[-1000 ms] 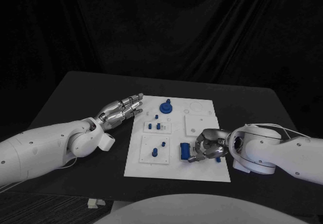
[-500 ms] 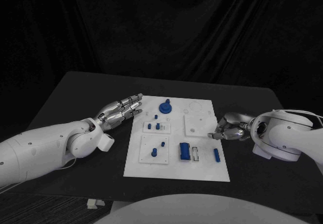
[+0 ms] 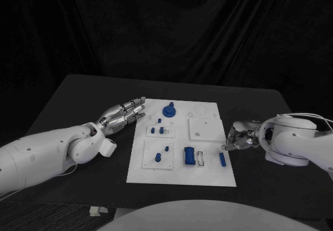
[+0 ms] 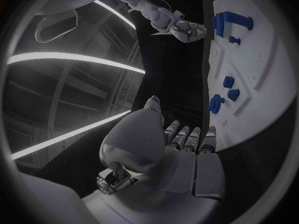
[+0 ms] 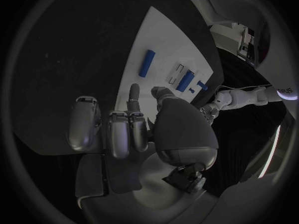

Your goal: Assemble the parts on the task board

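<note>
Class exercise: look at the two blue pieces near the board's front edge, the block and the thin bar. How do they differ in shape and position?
1. The blue block is wide and chunky; the blue bar is slim and narrow.
2. The block lies nearer the middle of the task board; the bar lies close to its right edge, nearer the right hand.
3. A small slot on the board separates them.

Both are blue, lie lengthwise and are untouched by either hand.
</note>
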Robot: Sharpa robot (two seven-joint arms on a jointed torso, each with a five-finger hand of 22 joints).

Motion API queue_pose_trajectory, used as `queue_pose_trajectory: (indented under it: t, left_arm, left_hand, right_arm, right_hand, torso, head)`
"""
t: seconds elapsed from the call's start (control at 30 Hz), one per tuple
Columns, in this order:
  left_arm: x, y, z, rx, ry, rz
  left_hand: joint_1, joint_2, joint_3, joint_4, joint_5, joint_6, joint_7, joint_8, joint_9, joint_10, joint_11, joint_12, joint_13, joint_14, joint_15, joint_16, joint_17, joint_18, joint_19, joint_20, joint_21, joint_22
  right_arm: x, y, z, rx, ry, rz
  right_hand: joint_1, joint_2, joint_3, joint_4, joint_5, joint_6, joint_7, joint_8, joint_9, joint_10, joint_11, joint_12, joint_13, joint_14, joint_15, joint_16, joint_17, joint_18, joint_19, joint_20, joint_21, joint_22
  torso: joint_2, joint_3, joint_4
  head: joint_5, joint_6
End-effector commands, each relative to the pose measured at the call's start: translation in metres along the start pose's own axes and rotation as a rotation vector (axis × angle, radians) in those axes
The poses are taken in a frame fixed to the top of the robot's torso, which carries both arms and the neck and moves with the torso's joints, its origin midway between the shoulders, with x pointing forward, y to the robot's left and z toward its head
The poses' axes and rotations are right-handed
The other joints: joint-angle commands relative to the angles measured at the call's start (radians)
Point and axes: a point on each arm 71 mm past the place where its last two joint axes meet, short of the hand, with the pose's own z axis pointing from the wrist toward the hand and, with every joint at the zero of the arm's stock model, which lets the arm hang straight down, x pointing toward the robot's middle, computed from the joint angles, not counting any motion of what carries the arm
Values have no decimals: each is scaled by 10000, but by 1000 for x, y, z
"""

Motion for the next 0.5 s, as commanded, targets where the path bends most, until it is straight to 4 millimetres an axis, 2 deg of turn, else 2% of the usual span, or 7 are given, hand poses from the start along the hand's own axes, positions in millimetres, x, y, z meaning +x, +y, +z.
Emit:
queue_pose_trajectory:
  t: [0.03,0.23,0.37,0.4,0.5]
  left_arm:
    - [2,-1,1,149,36,-86]
    - [1,-1,1,146,37,-86]
    - [2,-1,1,144,48,-90]
    - [2,-1,1,143,52,-92]
    - [2,0,1,126,63,-98]
  left_hand:
    - [154,-23,38,-69,92,-8,-27,60,10,5,96,59,14,-22,44,-36,-10,155,19,60,-45,3]
    - [178,-27,46,-83,126,-11,-30,60,9,6,102,57,14,-22,44,-36,-10,155,19,60,-45,3]
    - [196,-28,52,-93,152,-9,-32,61,10,6,112,58,14,-22,43,-36,-10,155,18,60,-45,2]
    - [203,-29,55,-97,160,-9,-33,61,10,5,115,57,14,-22,44,-36,-10,155,18,60,-45,2]
    - [207,-29,56,-100,165,-9,-34,61,10,5,116,57,14,-22,44,-36,-10,155,18,60,-45,2]
  right_arm:
    - [6,-3,1,459,235,-566]
    - [11,-2,4,455,299,-546]
    - [15,0,5,432,374,-542]
    - [17,0,5,429,407,-546]
    - [21,0,6,427,510,-561]
  right_hand:
    - [75,-34,93,54,-341,93,17,-34,31,1023,19,26,2631,1042,12,56,2635,30,63,32,-30,1761]
    - [38,-47,149,109,-647,128,13,-27,71,1023,15,26,2631,1042,8,56,2635,33,59,29,-47,1757]
    - [-122,-35,150,173,-1018,133,24,-42,96,1023,23,26,2631,1042,13,56,2635,39,46,32,-84,1748]
    - [-196,-28,140,183,-1271,116,35,-70,88,1023,29,26,2631,1042,19,56,2635,42,40,35,-102,1743]
    - [-231,-18,150,169,-1452,90,46,-117,65,1023,36,26,2631,1042,23,56,2635,47,31,39,-132,1736]
  torso:
    - [-10,-9,-13]
    - [-8,-11,1]
    - [-5,-17,5]
    - [-6,-18,6]
    - [-4,-18,-3]
  head:
    - [27,-2]
    - [-7,-2]
    - [-12,-2]
    - [-1,-2]
    - [6,-2]
